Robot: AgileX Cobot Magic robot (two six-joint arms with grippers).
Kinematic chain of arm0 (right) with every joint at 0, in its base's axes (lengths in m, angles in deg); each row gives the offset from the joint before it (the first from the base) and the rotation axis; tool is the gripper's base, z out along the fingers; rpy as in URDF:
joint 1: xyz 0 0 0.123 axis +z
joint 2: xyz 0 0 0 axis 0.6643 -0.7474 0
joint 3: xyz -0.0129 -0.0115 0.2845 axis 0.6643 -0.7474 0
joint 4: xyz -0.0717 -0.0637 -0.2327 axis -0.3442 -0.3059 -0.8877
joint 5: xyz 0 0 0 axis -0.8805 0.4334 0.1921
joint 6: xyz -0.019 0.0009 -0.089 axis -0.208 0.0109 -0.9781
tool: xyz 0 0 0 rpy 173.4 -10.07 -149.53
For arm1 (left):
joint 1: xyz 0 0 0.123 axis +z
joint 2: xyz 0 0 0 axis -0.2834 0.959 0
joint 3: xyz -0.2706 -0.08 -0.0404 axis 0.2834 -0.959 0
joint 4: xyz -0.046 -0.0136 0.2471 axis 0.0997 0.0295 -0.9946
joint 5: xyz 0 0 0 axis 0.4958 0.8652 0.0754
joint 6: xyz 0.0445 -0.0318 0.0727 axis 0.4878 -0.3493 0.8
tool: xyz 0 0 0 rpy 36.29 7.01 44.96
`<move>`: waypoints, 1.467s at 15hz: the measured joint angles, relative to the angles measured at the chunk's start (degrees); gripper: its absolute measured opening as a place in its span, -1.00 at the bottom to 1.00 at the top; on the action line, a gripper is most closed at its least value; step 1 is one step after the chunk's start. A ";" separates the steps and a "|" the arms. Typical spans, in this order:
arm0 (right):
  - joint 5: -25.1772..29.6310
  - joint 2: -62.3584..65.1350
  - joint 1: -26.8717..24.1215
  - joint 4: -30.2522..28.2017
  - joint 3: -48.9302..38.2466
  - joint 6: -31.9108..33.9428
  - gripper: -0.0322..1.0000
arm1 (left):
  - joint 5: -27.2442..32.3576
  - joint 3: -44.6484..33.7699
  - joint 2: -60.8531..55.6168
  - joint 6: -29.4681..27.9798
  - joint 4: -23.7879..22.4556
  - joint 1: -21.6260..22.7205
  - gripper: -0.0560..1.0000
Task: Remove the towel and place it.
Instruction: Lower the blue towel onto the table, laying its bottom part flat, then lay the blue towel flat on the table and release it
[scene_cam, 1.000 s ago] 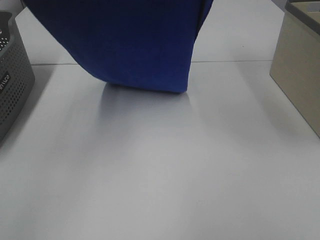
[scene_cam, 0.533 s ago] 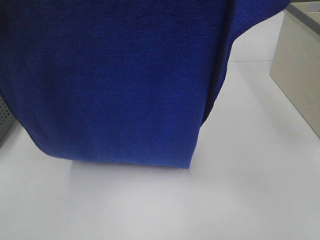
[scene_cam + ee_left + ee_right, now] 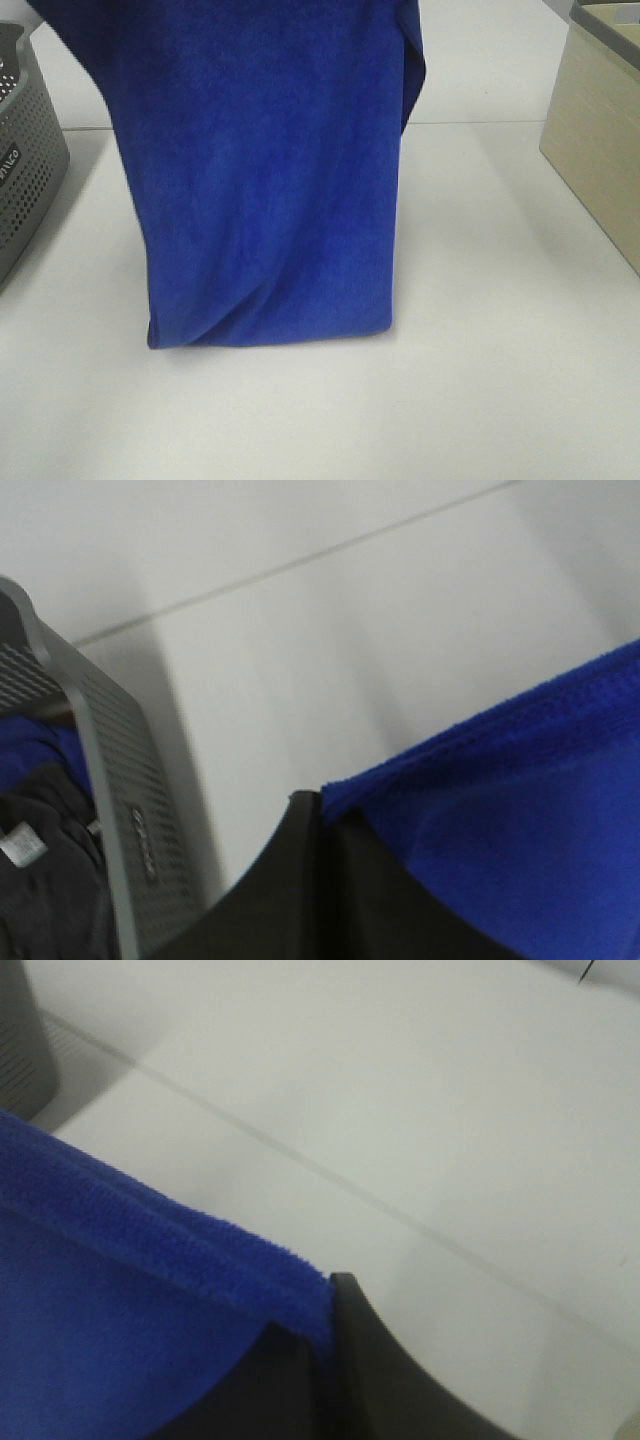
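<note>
Bench (image 3: 500, 400): white, carrying everything. Towel (image 3: 270, 200): out of the basket (image 3: 25, 170) and hanging like a curtain just beside it. Its lower hem looks to touch the bench and buckles slightly. We judge removal done; laying the towel flat and letting go remain.

Left end effector (image 3: 318, 815): pinching the towel's top corner nearer the basket. Right end effector (image 3: 322, 1305): pinching the corner farther from the basket.

Both arms sit above the high camera's frame; we judge them raised, spreading the top edge.
</note>
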 joint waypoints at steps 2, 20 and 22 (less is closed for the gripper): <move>-6.13 -8.14 -0.40 -7.45 10.20 0.17 -0.94 | 0.00 14.15 9.97 2.18 -5.61 0.52 -0.89; -8.77 -34.21 -10.54 6.19 50.31 -10.14 -0.94 | -17.25 54.32 36.27 15.87 -6.25 3.78 -0.89; -6.25 -34.21 -10.54 6.25 50.31 -11.92 -0.94 | -15.76 54.32 36.33 16.73 -6.02 3.72 -0.89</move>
